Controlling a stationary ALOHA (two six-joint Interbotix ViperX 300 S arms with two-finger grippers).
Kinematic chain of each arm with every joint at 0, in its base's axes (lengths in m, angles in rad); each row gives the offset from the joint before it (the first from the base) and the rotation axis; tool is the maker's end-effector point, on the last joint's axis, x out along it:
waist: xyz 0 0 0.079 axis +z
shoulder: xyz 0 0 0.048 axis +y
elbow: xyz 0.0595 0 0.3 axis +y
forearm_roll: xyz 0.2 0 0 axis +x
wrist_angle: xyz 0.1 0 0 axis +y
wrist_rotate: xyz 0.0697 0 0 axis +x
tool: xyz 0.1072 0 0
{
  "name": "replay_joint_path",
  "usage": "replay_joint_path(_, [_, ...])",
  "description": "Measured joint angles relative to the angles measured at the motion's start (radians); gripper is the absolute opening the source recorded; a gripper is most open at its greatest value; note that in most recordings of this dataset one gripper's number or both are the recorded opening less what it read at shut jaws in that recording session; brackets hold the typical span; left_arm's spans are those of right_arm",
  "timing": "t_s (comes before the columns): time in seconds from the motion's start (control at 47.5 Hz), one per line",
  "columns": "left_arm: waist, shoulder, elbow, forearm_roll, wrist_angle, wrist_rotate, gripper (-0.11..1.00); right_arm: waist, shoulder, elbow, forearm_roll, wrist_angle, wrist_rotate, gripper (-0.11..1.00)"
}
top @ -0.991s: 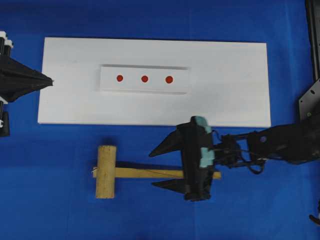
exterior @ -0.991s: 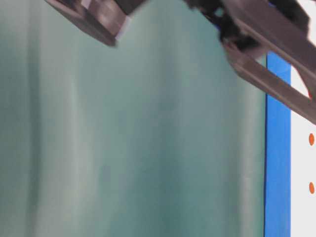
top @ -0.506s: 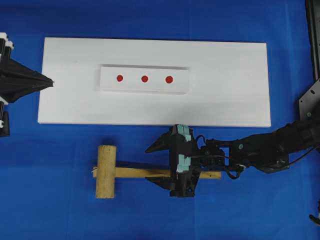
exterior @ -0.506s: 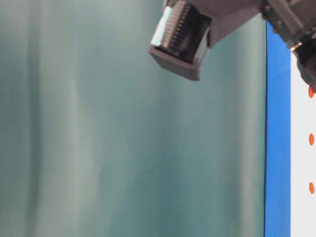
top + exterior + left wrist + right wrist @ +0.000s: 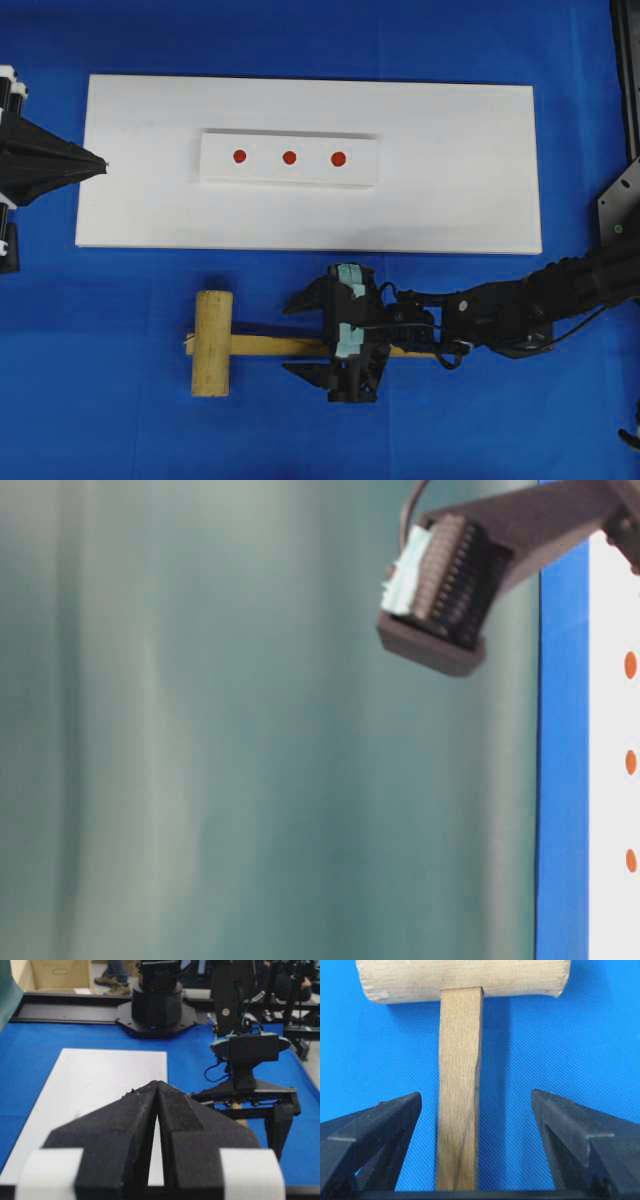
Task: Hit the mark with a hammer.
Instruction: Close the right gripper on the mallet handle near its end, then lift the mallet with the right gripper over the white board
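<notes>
A blue cloth covers the counter (image 5: 120,420) before us, and nearest the lower edge of the overhead view we find the hammer (image 5: 212,343) lying flat on it, its thick head to the left and its flat handle running right. Our right pincer (image 5: 307,335) straddles that handle about midway along, fingers spread wide on either side. In the right wrist view the handle (image 5: 458,1095) sits between the two dark fingers (image 5: 375,1125) with blue cloth showing in both gaps, so the pincer has hold of nothing.

Farther back lies a white board (image 5: 460,200), well apart from the hammer's head. On its middle rests a raised white block (image 5: 290,176) bearing three red marks (image 5: 289,157) in a row.

At the far left of the overhead view our left pincer (image 5: 98,163) hovers at the board's short edge. In the left wrist view its fingers (image 5: 130,1120) are pressed together to a point, empty.

The table-level view is mostly filled by a green curtain (image 5: 200,760), with the dark, teal-taped housing on the right arm near the top.
</notes>
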Motion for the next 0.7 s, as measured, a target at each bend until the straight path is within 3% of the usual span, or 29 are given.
replay_joint_path(0.063, [0.0, 0.0, 0.0, 0.0, 0.0, 0.0, 0.0, 0.0, 0.011, -0.014, 0.0, 0.005, -0.002, 0.7])
replay_joint_path(0.232, [0.0, 0.0, 0.002, 0.0, 0.0, 0.0, 0.0, 0.005, 0.018, -0.029, 0.0, 0.032, -0.003, 0.25])
replay_joint_path(0.316, [0.0, -0.002, 0.002, 0.0, 0.0, 0.0, 0.0, 0.005, 0.018, -0.029, 0.0, 0.035, -0.006, 0.1])
replay_joint_path(0.695, [0.0, 0.0, 0.002, 0.0, 0.002, 0.0, 0.0, 0.006, -0.055, -0.017, -0.002, 0.043, -0.006, 0.1])
